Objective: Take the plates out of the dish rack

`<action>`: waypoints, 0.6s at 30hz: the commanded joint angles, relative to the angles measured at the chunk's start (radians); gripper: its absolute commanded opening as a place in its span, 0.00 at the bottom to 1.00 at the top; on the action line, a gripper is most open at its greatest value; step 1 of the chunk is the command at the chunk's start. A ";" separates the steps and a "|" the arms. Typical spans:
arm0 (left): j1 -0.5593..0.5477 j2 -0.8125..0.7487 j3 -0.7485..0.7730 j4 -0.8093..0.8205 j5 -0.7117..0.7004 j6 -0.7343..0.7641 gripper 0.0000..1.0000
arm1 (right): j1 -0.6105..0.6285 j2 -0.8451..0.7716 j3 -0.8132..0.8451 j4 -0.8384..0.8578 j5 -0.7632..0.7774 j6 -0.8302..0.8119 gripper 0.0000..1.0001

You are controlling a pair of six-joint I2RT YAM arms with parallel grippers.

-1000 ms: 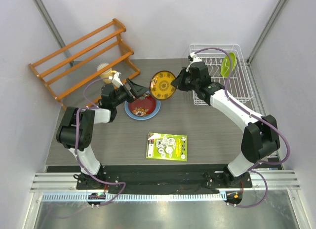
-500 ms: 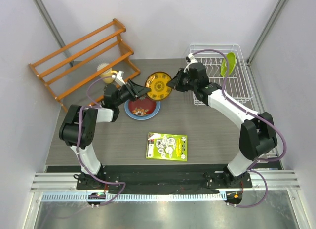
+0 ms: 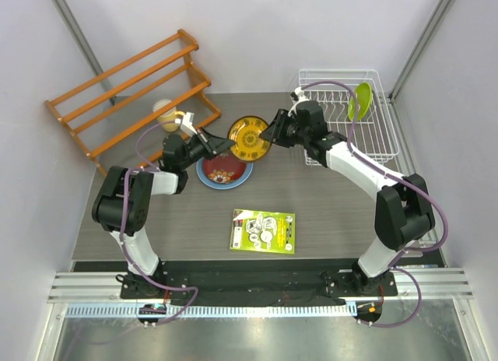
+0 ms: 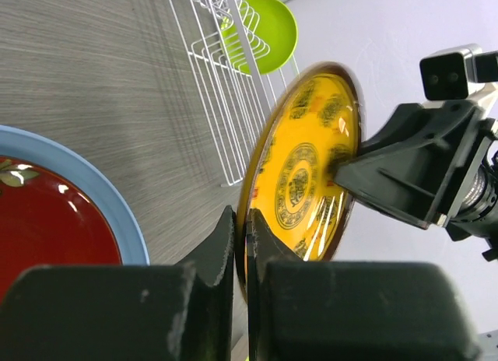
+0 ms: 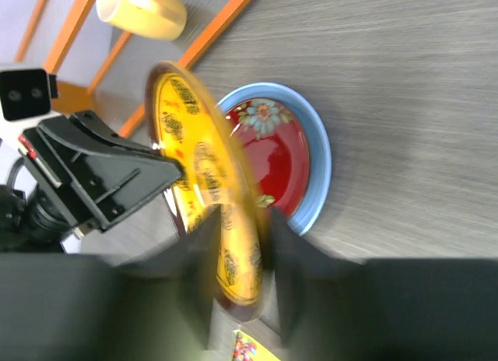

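My left pincer (image 4: 241, 221) is clamped on the orange-yellow plate (image 4: 303, 174), one finger flat against each face of its near rim. The plate is held face up at a tilt in the air, patterned face showing to my left wrist camera. It hangs between my two arms, above the grey counter (image 3: 327, 213). My right pincer (image 3: 272, 134) is at the opposite rim of that same plate, a finger on either side. The right wrist view is smeared with blur, but that pincer is loosening its hold. So the plate spans from one pincer to the other, out of the dish rack (image 3: 389, 135) and well to its left. Just below and beside it the light blue plate (image 3: 201, 173) lies flat on the counter. The dark red plate (image 3: 226, 168) sits inside the blue one, flowers up. Over in the white wire rack the lime green plate (image 3: 359, 101) stands upright among the prongs at the far right end, the only plate I can see in there. The yellow mug (image 3: 165, 113) sits by the foot of the orange wooden rack (image 3: 132, 89), behind my left arm. A green booklet (image 3: 263, 230) lies flat on the counter nearer my bases, well apart from the plates.
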 commanded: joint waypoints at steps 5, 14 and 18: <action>0.012 -0.070 -0.052 -0.001 -0.043 0.092 0.00 | 0.006 -0.019 0.005 0.067 -0.018 -0.004 0.58; 0.068 -0.181 -0.059 -0.312 -0.120 0.268 0.00 | -0.035 -0.064 -0.021 -0.048 0.083 -0.077 0.61; 0.073 -0.207 -0.030 -0.517 -0.175 0.382 0.00 | -0.055 -0.069 -0.032 -0.056 0.085 -0.087 0.61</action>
